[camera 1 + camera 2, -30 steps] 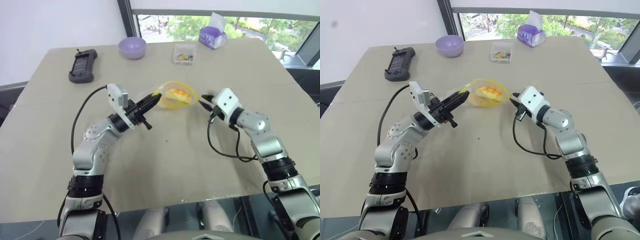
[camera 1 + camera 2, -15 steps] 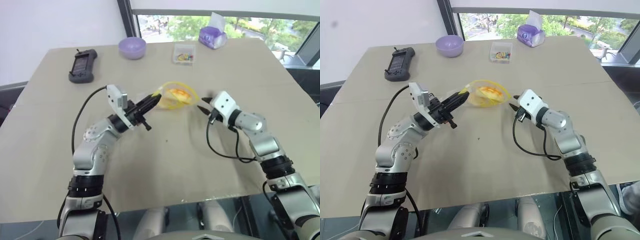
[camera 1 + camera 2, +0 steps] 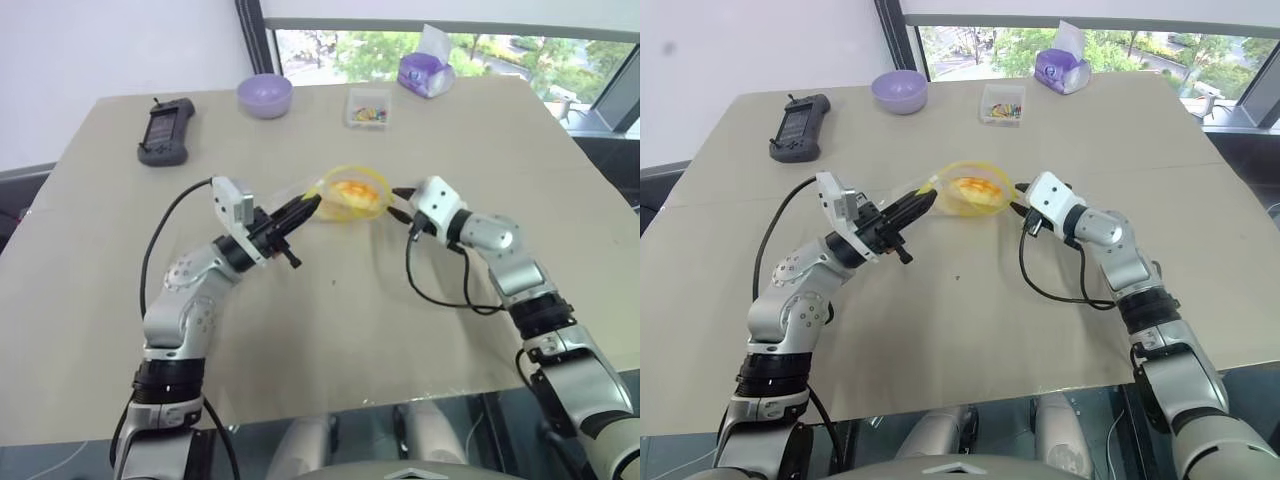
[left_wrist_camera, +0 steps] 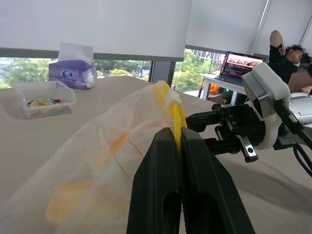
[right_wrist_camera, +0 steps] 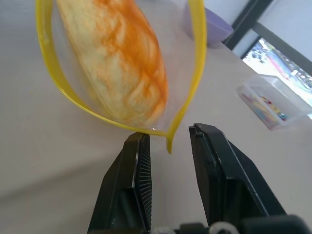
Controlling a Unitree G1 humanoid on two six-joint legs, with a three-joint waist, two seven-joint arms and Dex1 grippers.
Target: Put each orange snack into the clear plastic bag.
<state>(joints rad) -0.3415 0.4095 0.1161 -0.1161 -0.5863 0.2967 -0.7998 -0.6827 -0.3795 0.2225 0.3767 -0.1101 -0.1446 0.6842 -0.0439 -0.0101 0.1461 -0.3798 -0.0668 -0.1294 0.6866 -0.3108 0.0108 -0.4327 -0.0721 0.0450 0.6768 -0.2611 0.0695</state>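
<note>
A beige table stands by a window with trees outside. Mid-table, the left gripper pinches the yellow strip of the clear plastic bag, the criss-cross orange bun inside. The right gripper, narrowly parted, straddles the strip's other end.

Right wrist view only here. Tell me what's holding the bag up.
Observer: The left hand, shut on the bag's yellow strip.
Operator: Report what's behind the box of coloured bits.
Observer: A purple tissue pack, at the table's far edge.
Operator: Name whatever sits at the far left.
Observer: A black handset, left of the bowl.
</note>
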